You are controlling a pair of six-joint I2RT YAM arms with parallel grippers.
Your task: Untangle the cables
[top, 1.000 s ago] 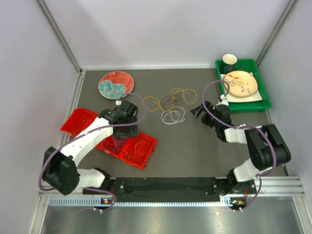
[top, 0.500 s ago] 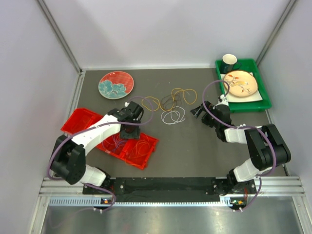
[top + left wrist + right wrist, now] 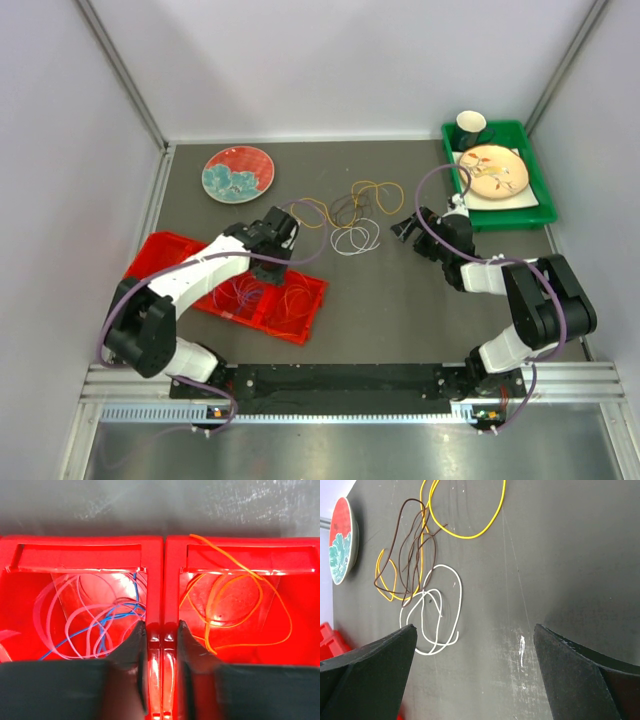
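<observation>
Loose cables lie tangled mid-table: a yellow loop (image 3: 377,195), a brown one (image 3: 345,209), an orange-yellow one (image 3: 308,213) and a white one (image 3: 355,240). The right wrist view shows the white cable (image 3: 437,612), the brown cable (image 3: 415,555) and the yellow cable (image 3: 470,510) ahead of my right gripper (image 3: 475,632), which stands wide open and holds nothing. My left gripper (image 3: 161,626) is shut on the divider wall (image 3: 162,580) of the red tray (image 3: 300,328). Blue and pale cables (image 3: 107,617) lie in its left compartment, an orange cable (image 3: 240,605) in its right.
A red and teal plate (image 3: 238,173) sits at the back left. At the back right a green bin (image 3: 545,212) holds an orange plate (image 3: 493,170) and a cup (image 3: 471,123). Walls close in on both sides and the back.
My left gripper has swung right over the red tray, come down and closed on its divider wall. The tray has shifted slightly. The right arm has not moved.
</observation>
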